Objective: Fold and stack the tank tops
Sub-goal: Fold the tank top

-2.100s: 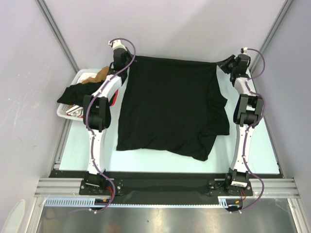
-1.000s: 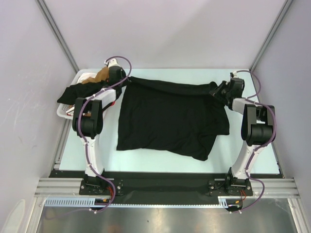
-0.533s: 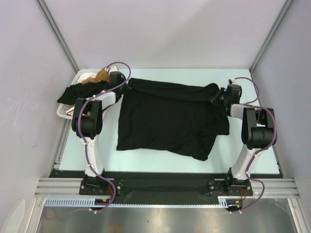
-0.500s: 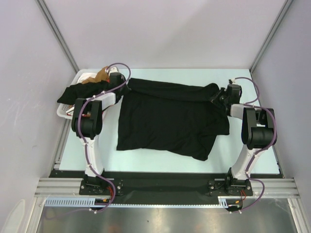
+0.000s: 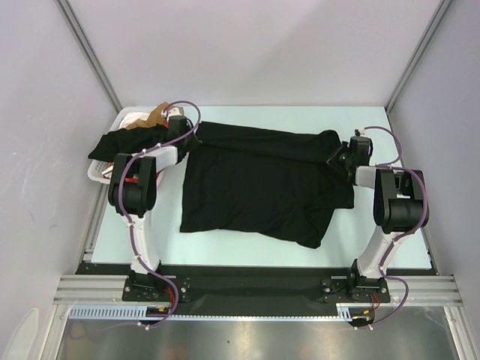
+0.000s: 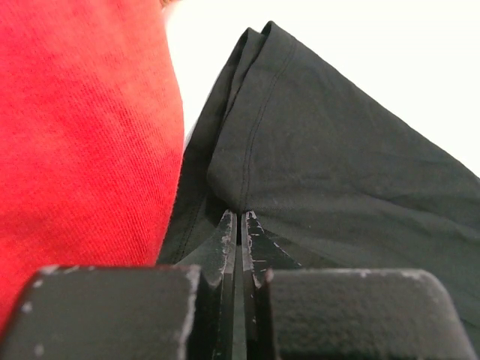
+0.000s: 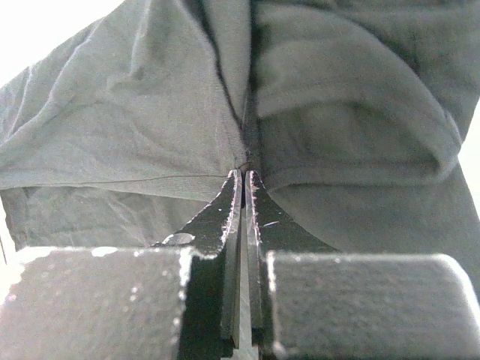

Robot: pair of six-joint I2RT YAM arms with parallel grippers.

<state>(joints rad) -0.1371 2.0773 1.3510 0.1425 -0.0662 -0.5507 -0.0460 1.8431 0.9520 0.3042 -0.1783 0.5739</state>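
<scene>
Table [image 5: 262, 114]: I saw pale bare surface around the cloth.
Black tank top [image 5: 262, 184]: it lay spread between my two arms. Its far edge was doubled toward me and its near hem lay flat.
White basket [image 5: 96, 174]: it sat at the far left, heaped with dark and tan cloth.
Red tank top [image 6: 82, 127]: it pressed just left of the left fingers, beside the black fabric.
Left gripper [image 6: 238, 219]: I read its jaws as nipped together on the black top's far-left corner fold.
Right gripper [image 7: 244, 176]: its jaws were pinched on the far-right corner, with cloth bunched at the tips.
</scene>
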